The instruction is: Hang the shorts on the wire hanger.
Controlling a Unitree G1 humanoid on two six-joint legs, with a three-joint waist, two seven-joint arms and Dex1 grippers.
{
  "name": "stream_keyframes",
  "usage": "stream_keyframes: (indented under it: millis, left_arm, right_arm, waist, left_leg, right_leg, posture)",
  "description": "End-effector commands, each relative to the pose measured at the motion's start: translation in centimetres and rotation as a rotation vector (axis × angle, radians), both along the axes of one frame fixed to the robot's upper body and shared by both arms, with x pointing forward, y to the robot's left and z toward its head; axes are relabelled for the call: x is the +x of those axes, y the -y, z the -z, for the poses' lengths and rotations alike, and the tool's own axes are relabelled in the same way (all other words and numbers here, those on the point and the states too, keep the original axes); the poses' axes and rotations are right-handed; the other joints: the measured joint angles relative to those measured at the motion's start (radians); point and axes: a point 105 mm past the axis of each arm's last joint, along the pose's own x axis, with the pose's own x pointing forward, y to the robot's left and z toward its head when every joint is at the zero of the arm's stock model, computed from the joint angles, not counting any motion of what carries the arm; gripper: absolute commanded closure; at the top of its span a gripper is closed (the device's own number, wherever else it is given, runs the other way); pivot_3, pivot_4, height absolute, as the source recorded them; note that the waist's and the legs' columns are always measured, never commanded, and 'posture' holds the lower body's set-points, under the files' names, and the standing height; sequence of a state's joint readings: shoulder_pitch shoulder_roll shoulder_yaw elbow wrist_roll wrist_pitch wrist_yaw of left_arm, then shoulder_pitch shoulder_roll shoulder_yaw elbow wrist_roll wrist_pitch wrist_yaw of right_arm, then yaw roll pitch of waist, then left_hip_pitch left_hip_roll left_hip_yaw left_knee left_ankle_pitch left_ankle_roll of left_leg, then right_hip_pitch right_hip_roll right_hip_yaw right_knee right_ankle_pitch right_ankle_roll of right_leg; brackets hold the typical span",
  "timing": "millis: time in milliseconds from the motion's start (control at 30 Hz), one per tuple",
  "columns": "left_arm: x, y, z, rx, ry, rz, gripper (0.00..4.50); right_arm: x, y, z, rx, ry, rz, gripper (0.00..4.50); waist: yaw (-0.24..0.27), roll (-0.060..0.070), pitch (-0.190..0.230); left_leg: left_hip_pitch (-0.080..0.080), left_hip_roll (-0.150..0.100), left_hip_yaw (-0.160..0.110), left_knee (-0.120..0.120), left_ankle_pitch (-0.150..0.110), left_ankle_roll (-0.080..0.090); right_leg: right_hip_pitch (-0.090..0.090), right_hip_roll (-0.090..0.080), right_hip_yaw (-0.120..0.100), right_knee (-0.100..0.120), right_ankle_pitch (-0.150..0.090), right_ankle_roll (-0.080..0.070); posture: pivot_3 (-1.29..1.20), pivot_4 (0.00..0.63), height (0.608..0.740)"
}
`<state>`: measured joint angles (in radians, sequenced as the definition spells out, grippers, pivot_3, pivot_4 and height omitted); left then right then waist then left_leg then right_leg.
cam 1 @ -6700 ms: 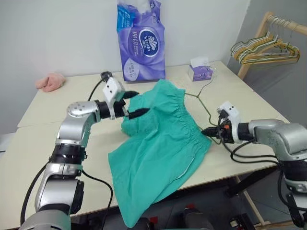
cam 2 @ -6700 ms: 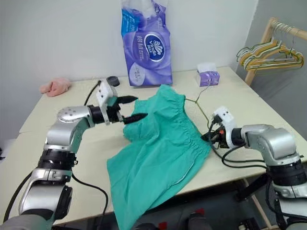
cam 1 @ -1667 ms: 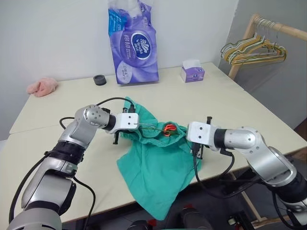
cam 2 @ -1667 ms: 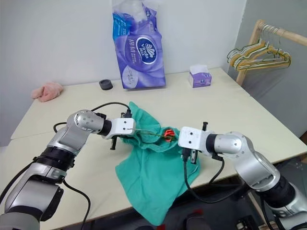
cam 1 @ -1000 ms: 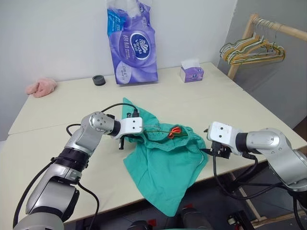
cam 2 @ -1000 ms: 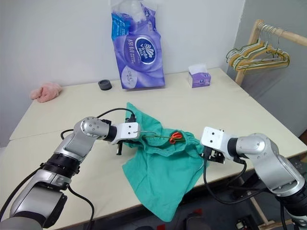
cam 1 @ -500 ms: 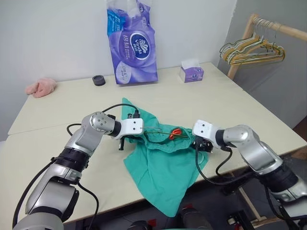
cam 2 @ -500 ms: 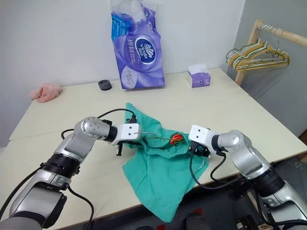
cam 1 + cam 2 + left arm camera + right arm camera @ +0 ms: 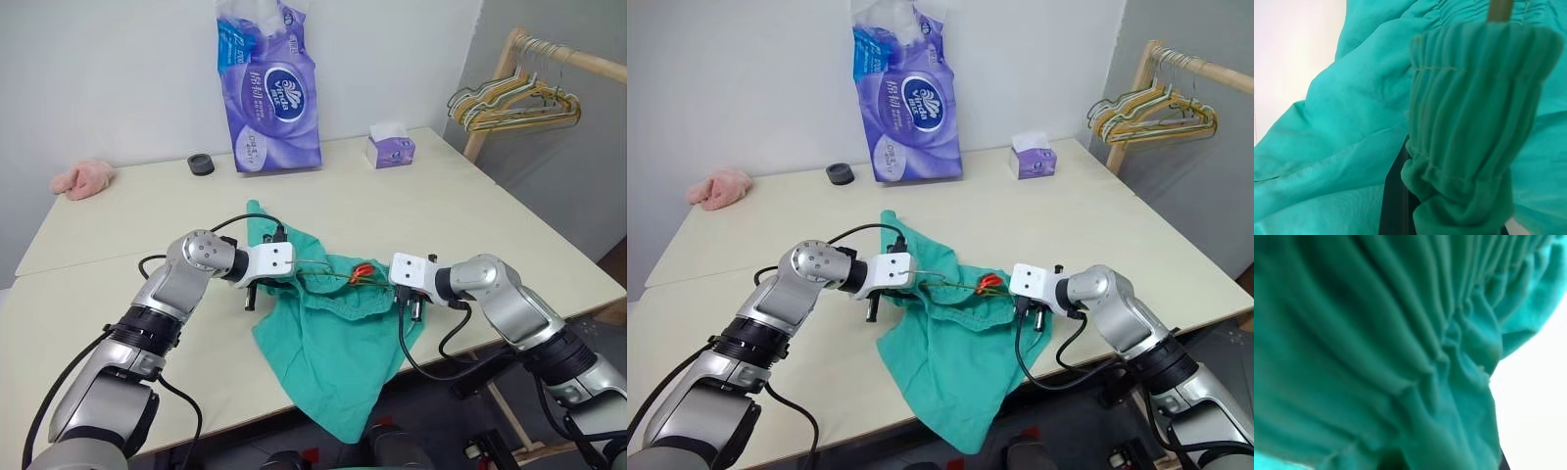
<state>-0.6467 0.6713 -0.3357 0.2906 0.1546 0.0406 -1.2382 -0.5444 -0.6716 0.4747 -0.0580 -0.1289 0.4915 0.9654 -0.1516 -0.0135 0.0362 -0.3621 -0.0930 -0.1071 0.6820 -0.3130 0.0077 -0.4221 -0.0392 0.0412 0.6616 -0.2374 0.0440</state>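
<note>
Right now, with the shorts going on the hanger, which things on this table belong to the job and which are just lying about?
Job: shorts, wire hanger, left gripper, right gripper.

Lying about: tissue pack, tissue box, pink cloth, black cap, hangers on the rack.

Teal-green shorts (image 9: 333,343), cream table (image 9: 470,211), purple pack (image 9: 268,88), pink cloth (image 9: 82,178).

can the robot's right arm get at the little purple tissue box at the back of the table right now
Probably not freely. The right end effector is shut on the shorts near the table's front edge, while the tissue box stands far back; nothing lies between, but it would have to let go first.
</note>
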Motion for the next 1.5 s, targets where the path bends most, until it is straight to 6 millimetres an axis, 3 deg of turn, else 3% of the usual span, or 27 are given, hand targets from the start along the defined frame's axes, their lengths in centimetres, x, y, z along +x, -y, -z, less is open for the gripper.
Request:
stream_keyframes:
  millis: [33, 367, 533, 667, 867, 1167, 1333, 1500]
  left_arm:
    - [-0.1, 0.4, -1.2, -0.019, 0.035, 0.032, 4.50]
    - [0.2, 0.4, -1.2, 0.017, 0.067, 0.046, 4.50]
    - [0.4, 1.2, -1.6, -0.056, 0.076, 0.032, 4.50]
    - [0.6, 2.2, -3.4, -0.243, 0.017, -0.023, 3.54]
    - [-0.1, 0.4, -3.7, -0.344, -0.131, -0.086, 1.79]
    - [0.0, -4.5, -3.7, -0.277, -0.186, -0.145, 1.79]
    - [0.3, -4.9, -3.3, -0.251, -0.183, -0.141, 1.79]
    - [1.9, -4.5, -1.9, -0.245, -0.102, -0.170, 1.79]
  right_arm:
    - [-0.3, -0.6, -2.1, 0.009, 0.058, -0.049, 4.47]
    - [-0.9, -0.8, -2.6, 0.028, 0.053, -0.062, 4.47]
    - [-1.3, -1.0, -2.5, 0.051, 0.036, -0.056, 4.47]
    - [-1.4, -0.9, -2.9, 0.074, 0.022, -0.037, 4.50]
    - [-1.6, -0.6, -2.9, 0.096, -0.001, -0.010, 4.50]
    - [-2.0, 0.3, -3.1, 0.119, -0.040, 0.028, 4.50]
    - [-2.2, 0.8, -3.4, 0.126, -0.056, 0.037, 4.50]
    - [-2.4, 0.9, -3.8, 0.147, -0.069, 0.046, 4.50]
  waist:
    - [0.000, 0.000, 0.000]
    - [0.000, 0.000, 0.000]
    - [0.001, 0.000, 0.000]
    - [0.000, 0.000, 0.000]
    - [-0.010, 0.000, 0.000]
    - [-0.014, 0.000, 0.000]
    - [-0.012, 0.000, 0.000]
    - [-0.014, 0.000, 0.000]
  left_leg:
    - [0.000, 0.000, 0.000, 0.000, 0.000, 0.000]
    - [0.000, 0.000, 0.000, 0.000, 0.000, 0.000]
    - [0.000, 0.000, 0.000, 0.000, 0.000, 0.000]
    - [0.000, 0.000, 0.000, 0.000, 0.000, 0.000]
    - [0.000, 0.000, -0.001, 0.000, 0.000, 0.000]
    - [0.000, 0.000, -0.001, 0.000, 0.000, 0.000]
    - [0.000, 0.000, -0.001, 0.000, 0.000, 0.000]
    - [0.000, 0.000, -0.001, 0.000, 0.000, 0.000]
  right_leg:
    - [0.000, 0.000, 0.000, 0.000, 0.000, 0.000]
    - [0.000, 0.000, 0.000, 0.000, 0.000, 0.000]
    - [0.000, 0.000, 0.000, 0.000, 0.000, 0.000]
    - [0.000, 0.000, 0.000, 0.000, 0.000, 0.000]
    - [0.000, 0.000, 0.000, 0.000, 0.000, 0.000]
    - [0.000, 0.000, -0.001, -0.001, 0.000, 0.000]
    - [0.000, 0.000, 0.000, -0.001, 0.000, 0.000]
    - [0.000, 0.000, 0.000, -0.001, 0.000, 0.000]
  posture:
    - [-0.19, 0.000, 0.740]
    - [-0.20, 0.000, 0.740]
    - [-0.20, 0.000, 0.740]
    - [-0.20, 0.000, 0.740]
    - [-0.20, 0.000, 0.740]
    - [-0.20, 0.000, 0.740]
    - [-0.21, 0.000, 0.740]
    - [-0.22, 0.000, 0.740]
